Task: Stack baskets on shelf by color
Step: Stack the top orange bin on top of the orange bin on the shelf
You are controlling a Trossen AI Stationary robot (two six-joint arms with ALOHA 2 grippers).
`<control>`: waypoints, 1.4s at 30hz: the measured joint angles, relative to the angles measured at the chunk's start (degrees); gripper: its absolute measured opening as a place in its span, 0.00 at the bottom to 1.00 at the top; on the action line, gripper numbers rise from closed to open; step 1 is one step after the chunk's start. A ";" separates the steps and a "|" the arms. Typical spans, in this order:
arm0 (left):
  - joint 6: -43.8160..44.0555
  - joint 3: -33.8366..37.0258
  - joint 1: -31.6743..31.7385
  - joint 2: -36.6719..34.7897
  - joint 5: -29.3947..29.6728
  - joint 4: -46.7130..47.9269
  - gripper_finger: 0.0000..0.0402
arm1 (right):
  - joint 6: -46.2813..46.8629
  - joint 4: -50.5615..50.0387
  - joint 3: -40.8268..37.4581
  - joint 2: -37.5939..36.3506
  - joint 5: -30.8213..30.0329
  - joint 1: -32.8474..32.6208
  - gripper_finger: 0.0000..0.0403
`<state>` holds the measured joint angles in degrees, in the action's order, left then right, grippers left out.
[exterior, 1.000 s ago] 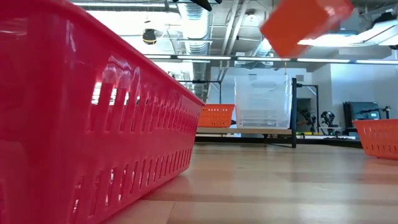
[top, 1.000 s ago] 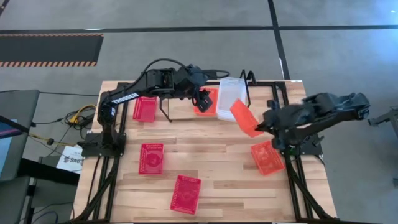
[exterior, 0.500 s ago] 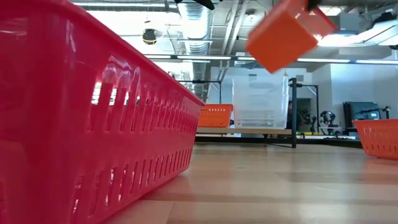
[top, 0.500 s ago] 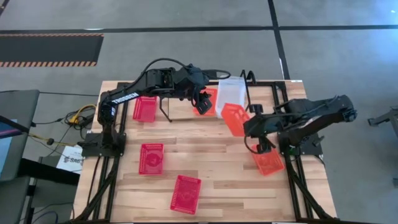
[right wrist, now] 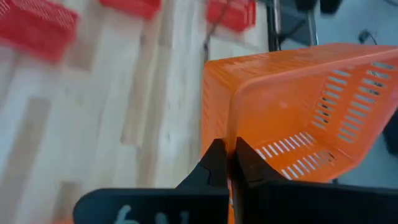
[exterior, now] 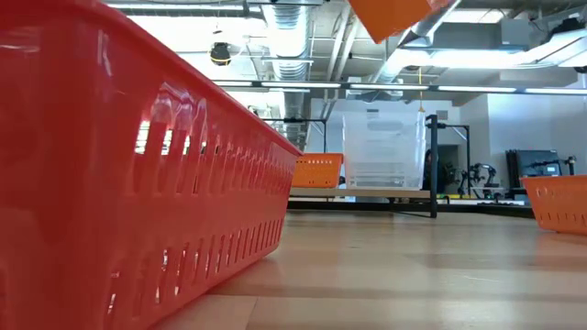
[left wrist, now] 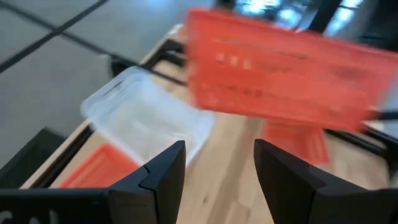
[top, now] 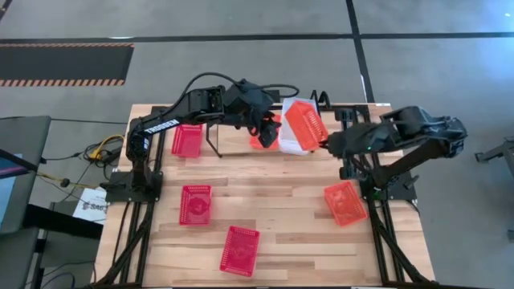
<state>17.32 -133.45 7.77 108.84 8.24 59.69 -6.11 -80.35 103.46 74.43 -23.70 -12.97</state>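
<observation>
My right gripper (right wrist: 229, 163) is shut on an orange basket (top: 303, 124), holding it in the air over the clear basket (top: 291, 135) on the black rod shelf (top: 321, 101). In the low view only the held basket's lower corner (exterior: 393, 13) shows at the top. A second orange basket (top: 263, 135) rests on the shelf left of the clear one (exterior: 385, 147). My left gripper (left wrist: 217, 171) is open and empty just above that orange basket, facing the held basket (left wrist: 280, 81). My right gripper pinches the orange basket's wall at its rim (right wrist: 231, 134), near a corner, with one finger on each side of the wall. The fingers come from the table's right, slanting down. The basket is lifted clear and tilted, jutting out beyond the fingertips.
Three red baskets lie on the table's left half (top: 186, 140) (top: 195, 203) (top: 240, 250); the nearest fills the left of the low view (exterior: 138, 183). Another orange basket (top: 345, 202) lies at the right, near my right arm's base. Bare wood lies in the middle.
My right gripper has risen and carried the orange basket toward the table's left and then its far edge, from beside the shelf to over the clear basket. The basket has turned about on the way and has risen almost out of the low view.
</observation>
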 joint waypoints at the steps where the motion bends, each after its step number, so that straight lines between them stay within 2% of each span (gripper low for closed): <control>1: -1.40 0.00 0.00 0.00 -1.56 -0.30 0.44 | 0.02 -1.22 0.00 0.64 -0.61 0.00 0.00; 4: -5.69 0.00 0.00 0.00 -4.76 -0.28 0.44 | 0.37 -5.54 -0.07 2.96 -1.91 -0.02 0.00; 7: -9.00 0.00 -0.02 0.00 -5.49 0.31 0.44 | -0.47 -9.32 -0.07 5.40 -2.09 0.00 0.00; 10: -13.72 0.00 -0.26 0.00 -5.77 1.88 0.44 | -2.51 -9.65 -0.07 7.43 -1.93 0.00 0.00; 18: -27.64 0.00 -1.58 0.00 -10.97 3.74 0.44 | -4.80 -9.49 -0.04 9.45 0.41 -0.42 0.00; 20: -32.43 0.00 -2.10 0.00 -10.22 5.13 0.44 | -4.53 -8.96 -0.04 9.34 1.49 -0.38 0.00; 29: -52.66 1.36 -4.04 0.12 -0.30 9.06 0.44 | -0.99 -1.94 -0.04 9.36 6.26 -0.04 0.00; 36: -58.28 1.36 -4.11 0.07 -2.39 8.65 0.41 | 3.84 0.44 0.06 11.65 7.09 0.00 0.00; 42: -58.77 1.35 -4.11 0.07 -2.58 8.45 0.35 | 4.17 0.24 -0.15 15.46 7.56 0.00 0.00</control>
<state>-41.46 -132.10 3.66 108.90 5.65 68.14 -1.93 -80.11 103.31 89.90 -16.14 -12.97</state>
